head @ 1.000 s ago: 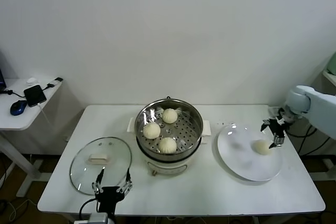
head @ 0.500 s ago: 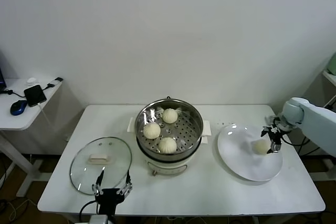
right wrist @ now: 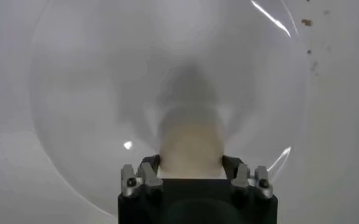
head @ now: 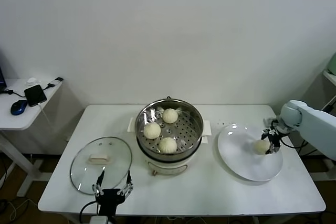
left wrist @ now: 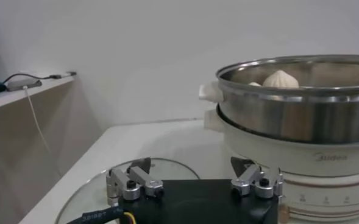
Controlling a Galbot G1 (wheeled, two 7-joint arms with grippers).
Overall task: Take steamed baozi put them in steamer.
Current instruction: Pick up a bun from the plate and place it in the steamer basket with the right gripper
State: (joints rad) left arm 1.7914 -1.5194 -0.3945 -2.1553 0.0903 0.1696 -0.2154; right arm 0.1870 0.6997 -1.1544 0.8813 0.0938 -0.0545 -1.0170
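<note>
Since a second ago the right gripper [head: 270,141] has come down from above the plate's far-right edge onto the last baozi [head: 261,146], and its fingers now stand on either side of the bun. The bun itself has stayed in place on the white plate [head: 239,158], toward that plate's right side.

In the right wrist view the right gripper [right wrist: 191,170] brackets the baozi [right wrist: 190,146]: the two fingertips sit against the bun's flanks, spread only as wide as the bun, closing on it. The near part of the bun is hidden behind the black gripper body, so any grip lower down cannot be made out. The head view shows only the gripper's dark fingers overlapping the bun's right edge.

Three other baozi [head: 167,145] lie on the perforated tray inside the steamer [head: 195,140], which stands at the table's centre. The left wrist view looks at the steamer [left wrist: 301,115] from the side, so only the top of one baozi [left wrist: 281,78] clears the steel rim, and a sliver of another beside it.

The left gripper [head: 112,189] is parked at the table's near edge, just in front of the glass lid [head: 84,169], its fingers spread wide apart. The left wrist view shows the left gripper [left wrist: 194,182] well above the lid [left wrist: 94,192], holding nothing.
</note>
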